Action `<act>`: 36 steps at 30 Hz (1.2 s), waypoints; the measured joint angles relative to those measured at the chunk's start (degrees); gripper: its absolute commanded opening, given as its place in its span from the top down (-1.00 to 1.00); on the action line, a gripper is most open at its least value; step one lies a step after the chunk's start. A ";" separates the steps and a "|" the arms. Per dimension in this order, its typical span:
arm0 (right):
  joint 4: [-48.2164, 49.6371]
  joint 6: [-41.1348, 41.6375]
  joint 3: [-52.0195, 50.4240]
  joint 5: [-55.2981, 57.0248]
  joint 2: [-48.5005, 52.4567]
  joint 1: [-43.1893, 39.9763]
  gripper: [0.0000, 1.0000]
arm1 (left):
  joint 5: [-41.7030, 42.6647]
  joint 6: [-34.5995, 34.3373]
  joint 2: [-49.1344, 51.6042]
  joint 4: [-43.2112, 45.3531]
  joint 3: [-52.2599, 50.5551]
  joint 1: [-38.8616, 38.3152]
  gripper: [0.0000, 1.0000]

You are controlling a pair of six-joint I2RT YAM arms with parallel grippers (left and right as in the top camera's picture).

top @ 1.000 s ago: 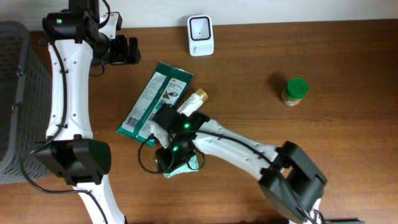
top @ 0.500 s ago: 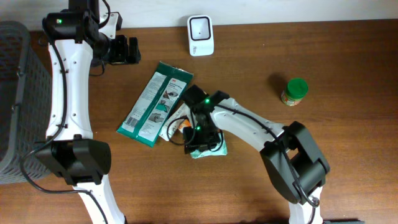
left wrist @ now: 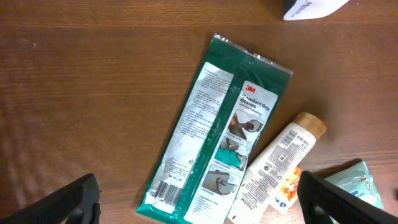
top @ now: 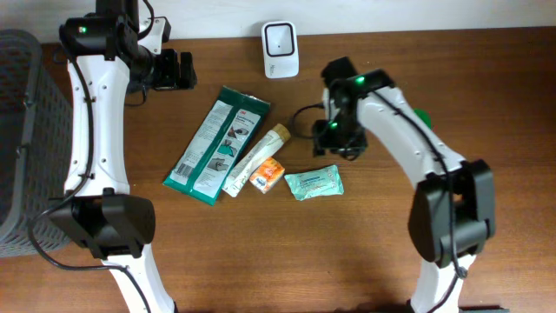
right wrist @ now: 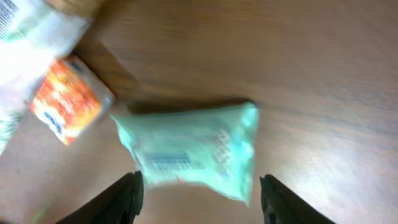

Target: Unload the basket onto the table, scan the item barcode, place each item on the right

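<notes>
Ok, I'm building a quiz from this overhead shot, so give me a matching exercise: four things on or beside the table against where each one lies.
Things:
1. white scanner
2. green gloves pack
3. pale green packet
4. grey basket

Places:
A. far left edge of the view
B. right of the tube, by the small orange box
C. top middle of the view
D. directly left of the tube, alongside it

Pairs: 1-C, 2-D, 3-B, 4-A
</notes>
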 measured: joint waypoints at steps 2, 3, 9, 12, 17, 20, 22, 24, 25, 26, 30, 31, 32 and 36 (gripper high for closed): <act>-1.70 -2.14 -0.39 -2.12 -0.90 -2.75 -0.17 | 0.00 0.02 0.00 -0.02 0.00 0.00 -0.99; -1.55 -2.95 -1.38 -2.89 -1.01 -3.82 -0.17 | 0.00 0.02 0.00 -0.02 0.00 0.00 -0.99; 5.92 -5.38 -12.55 -7.74 -1.09 -5.66 -0.19 | 0.02 0.00 0.00 0.00 0.00 0.00 -0.99; 11.04 -5.42 -16.26 -11.39 -1.20 -5.66 -0.18 | 0.90 0.00 0.00 2.14 0.00 -0.02 -0.99; 20.24 -1.49 -23.10 -15.63 -1.20 -5.66 -0.18 | 9.11 -0.02 0.00 2.73 0.00 -0.57 0.26; 21.59 -0.02 -24.28 -16.87 -1.20 -5.66 -0.18 | 11.58 -1.99 0.00 -0.55 0.00 -4.37 1.00; 22.01 0.22 -24.35 -17.09 -1.20 -5.66 -0.16 | 9.55 -4.13 0.00 -4.57 -0.07 -7.65 1.00; 22.71 0.37 -24.35 -17.16 -1.20 -5.66 0.05 | 7.04 -6.14 0.00 -6.03 -0.98 -10.99 1.00; 23.10 0.39 -24.35 -17.33 -1.20 -5.66 0.07 | 5.88 -7.52 0.02 -6.10 -1.92 -12.59 1.00; 23.28 0.72 -24.35 -17.46 -1.20 -5.66 0.07 | 5.35 -8.20 0.07 -5.92 -2.36 -13.16 1.00; 23.32 0.81 -24.35 -17.53 -1.20 -5.66 0.07 | 2.67 -10.38 -0.17 -4.87 -2.69 -13.44 1.00; 23.39 0.81 -24.35 -17.53 -1.20 -5.66 0.06 | 2.47 -10.58 -0.57 -6.67 -2.86 -13.75 1.00; 23.43 0.83 -24.35 -17.53 -1.20 -5.66 0.07 | 2.56 -10.67 -1.31 -8.13 -3.58 -14.49 1.00; 23.43 0.87 -24.35 -17.53 -1.20 -5.66 0.07 | 6.27 -11.65 -3.28 -0.55 -13.20 -20.61 1.00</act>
